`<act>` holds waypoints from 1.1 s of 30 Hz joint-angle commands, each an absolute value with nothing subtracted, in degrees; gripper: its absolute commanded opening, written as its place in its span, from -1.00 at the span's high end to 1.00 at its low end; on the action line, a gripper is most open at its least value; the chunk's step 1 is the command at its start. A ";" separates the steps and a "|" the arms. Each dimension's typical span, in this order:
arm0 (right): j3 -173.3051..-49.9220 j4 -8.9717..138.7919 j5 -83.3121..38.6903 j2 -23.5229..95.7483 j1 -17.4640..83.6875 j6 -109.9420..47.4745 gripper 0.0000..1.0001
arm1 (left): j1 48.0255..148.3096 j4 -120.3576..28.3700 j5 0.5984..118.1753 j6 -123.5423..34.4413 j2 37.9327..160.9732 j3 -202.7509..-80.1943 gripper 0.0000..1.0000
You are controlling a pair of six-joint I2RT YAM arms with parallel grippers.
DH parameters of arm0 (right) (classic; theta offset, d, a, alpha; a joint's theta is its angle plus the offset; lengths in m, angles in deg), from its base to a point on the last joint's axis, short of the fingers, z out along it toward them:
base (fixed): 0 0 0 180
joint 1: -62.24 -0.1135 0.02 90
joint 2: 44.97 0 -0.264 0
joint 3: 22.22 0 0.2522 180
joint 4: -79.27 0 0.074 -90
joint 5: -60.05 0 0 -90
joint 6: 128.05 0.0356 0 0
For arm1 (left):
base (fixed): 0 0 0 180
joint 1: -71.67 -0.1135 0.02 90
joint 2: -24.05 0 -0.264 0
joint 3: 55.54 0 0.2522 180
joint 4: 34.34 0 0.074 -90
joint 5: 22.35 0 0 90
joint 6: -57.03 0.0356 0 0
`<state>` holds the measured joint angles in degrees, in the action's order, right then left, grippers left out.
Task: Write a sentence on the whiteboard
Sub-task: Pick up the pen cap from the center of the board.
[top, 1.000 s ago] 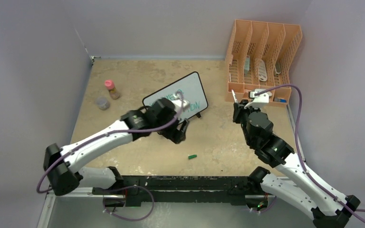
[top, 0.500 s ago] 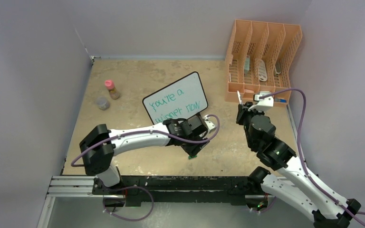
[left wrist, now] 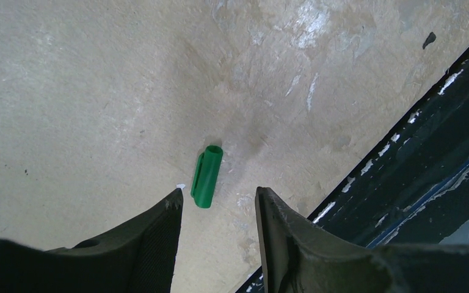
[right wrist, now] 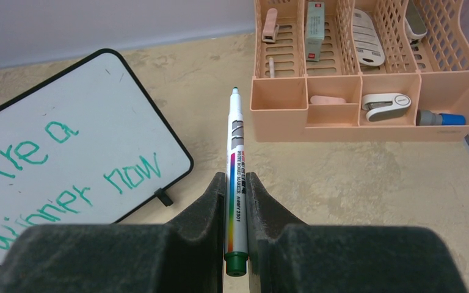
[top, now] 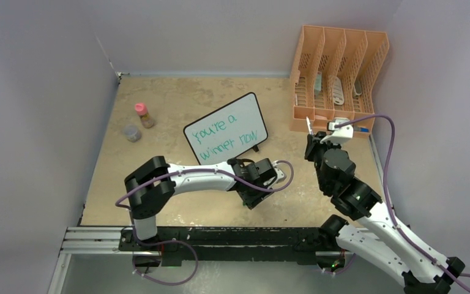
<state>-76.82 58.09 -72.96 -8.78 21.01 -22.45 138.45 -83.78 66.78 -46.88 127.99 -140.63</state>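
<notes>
The sentence (top: 226,136) fills the whiteboard (right wrist: 98,91); the right gripper (right wrist: 236,180) clamps the uncapped marker (right wrist: 237,146). The left gripper (left wrist: 217,198) hangs, jaws apart, over the near green cap (left wrist: 207,176) — next, descend and pinch it.

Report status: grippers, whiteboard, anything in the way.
Left gripper open over green cap. Right gripper shut on uncapped marker. Sentence on whiteboard reads "You're a winner now". Nothing covering it.
</notes>
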 commanded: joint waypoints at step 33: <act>-76.94 60.06 -74.37 -8.98 21.19 -21.77 1.00 | 138.55 -88.21 65.79 -45.72 137.06 -145.93 0.34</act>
<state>-76.75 58.09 -72.93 -8.98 21.01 -22.43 138.47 -88.74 65.32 -46.64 134.61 -144.35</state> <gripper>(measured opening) 0.149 0.345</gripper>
